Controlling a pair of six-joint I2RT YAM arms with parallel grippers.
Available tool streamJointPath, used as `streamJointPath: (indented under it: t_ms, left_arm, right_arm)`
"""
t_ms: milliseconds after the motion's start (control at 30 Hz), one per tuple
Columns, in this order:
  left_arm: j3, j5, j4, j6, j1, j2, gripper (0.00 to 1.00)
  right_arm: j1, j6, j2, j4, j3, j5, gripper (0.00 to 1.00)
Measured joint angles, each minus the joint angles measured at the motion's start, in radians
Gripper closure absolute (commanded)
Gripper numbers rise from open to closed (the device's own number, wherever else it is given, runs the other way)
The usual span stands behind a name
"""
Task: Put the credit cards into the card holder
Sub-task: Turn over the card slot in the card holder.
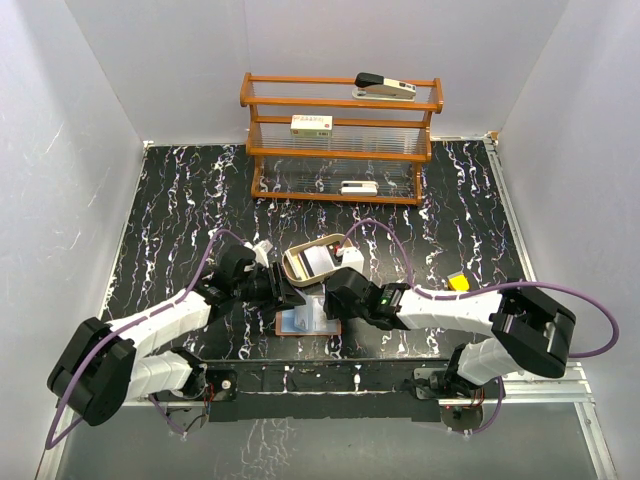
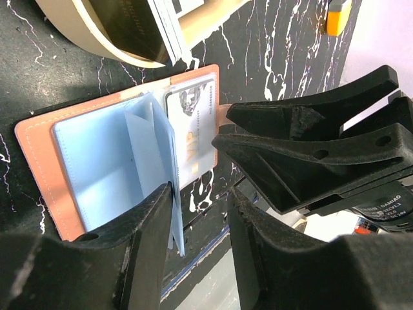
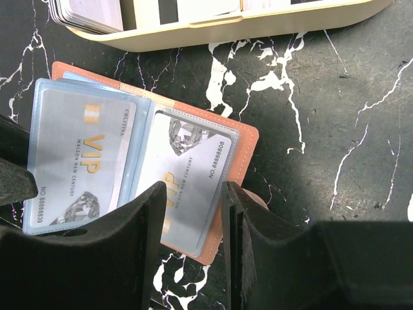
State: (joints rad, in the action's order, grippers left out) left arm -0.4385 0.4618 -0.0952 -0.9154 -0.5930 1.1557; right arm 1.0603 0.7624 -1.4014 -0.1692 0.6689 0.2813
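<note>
The reddish-brown card holder [image 1: 308,322] lies open on the black marble table between both grippers. In the right wrist view its bluish pockets hold two silvery VIP credit cards [image 3: 80,161] [image 3: 193,161]. My right gripper [image 3: 192,213] is open just above the right-hand card and the holder's right edge [image 3: 248,148]. My left gripper [image 2: 200,219] is open above the holder's far edge. A raised blue pocket leaf [image 2: 158,148] leans against its left finger [image 2: 129,258]. More cards [image 3: 90,13] are stacked in the tan tray [image 3: 226,29].
The tan oval tray [image 1: 290,268] sits just behind the holder. A wooden rack [image 1: 340,140] at the back carries a stapler [image 1: 385,87] and white boxes [image 1: 311,125]. A small yellow object [image 1: 458,283] lies to the right. The right gripper's fingers [image 2: 310,148] crowd the left wrist view.
</note>
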Motion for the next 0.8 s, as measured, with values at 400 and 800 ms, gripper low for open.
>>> streamJointPath:
  t_ms: [400,800]
  left_arm:
    - [0.000,-0.010,0.009,-0.005,-0.010,-0.025,0.62]
    - [0.001,-0.006,-0.039,-0.037,-0.024,-0.013,0.62]
  right_arm:
    - [0.000,0.005,0.008,0.001,-0.013,0.005,0.61]
    - [0.000,0.008,0.015,0.002,-0.013,0.005,0.60]
